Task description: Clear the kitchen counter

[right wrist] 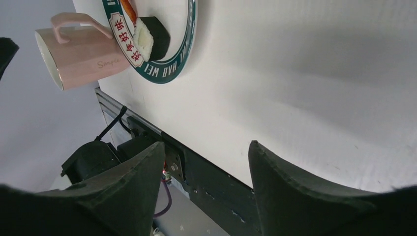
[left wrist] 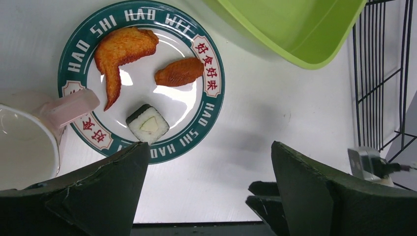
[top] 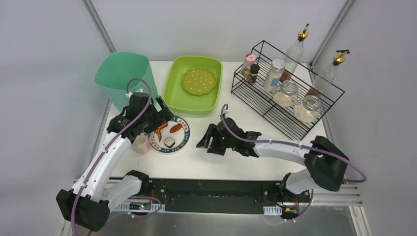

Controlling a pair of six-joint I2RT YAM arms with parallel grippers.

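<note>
**Both pincers empty over the tabletop**

My left pincer (left wrist: 206, 152) stands wide above the far rim of the plate (left wrist: 69, 64) and holds nothing. On the plate lie a wing (left wrist: 120, 54), a smaller fried piece (left wrist: 179, 72) and a sushi roll (left wrist: 147, 123). A pink mug (left wrist: 24, 147) sits just beside the plate's left edge. My right pincer (right wrist: 205, 147) hangs low over the bare white tabletop (top: 246, 164), right of the plate, jaws apart and empty. Along the tabletop's far side stand a bin (top: 123, 73), a lime tub (top: 216, 96) and a wire rack (top: 275, 108).
</note>
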